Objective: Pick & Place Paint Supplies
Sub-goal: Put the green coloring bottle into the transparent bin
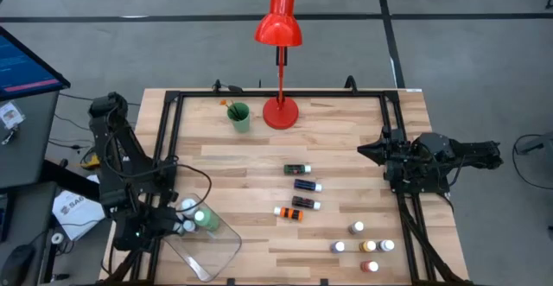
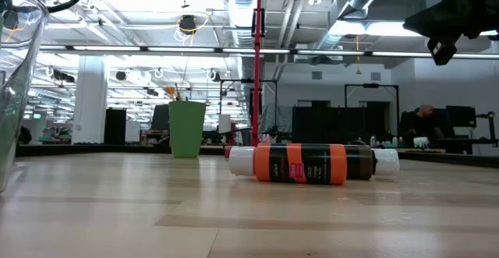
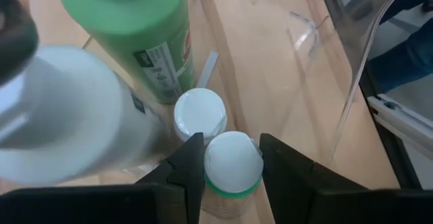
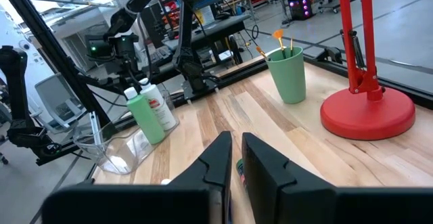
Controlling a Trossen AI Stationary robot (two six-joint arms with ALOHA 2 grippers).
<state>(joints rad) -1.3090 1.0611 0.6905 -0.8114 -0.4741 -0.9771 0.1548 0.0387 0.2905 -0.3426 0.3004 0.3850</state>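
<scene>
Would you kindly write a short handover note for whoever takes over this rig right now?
Left gripper: down in the clear tray, fingers closed around a small white-capped bottle.
Right gripper: shut, empty, raised at the table's right edge.
Done: the large green bottle, a white bottle and another small bottle stand in the tray.
Left: four bottles lying mid-table, five small bottles standing front right. Brushes sit in the green cup by the red lamp.
</scene>
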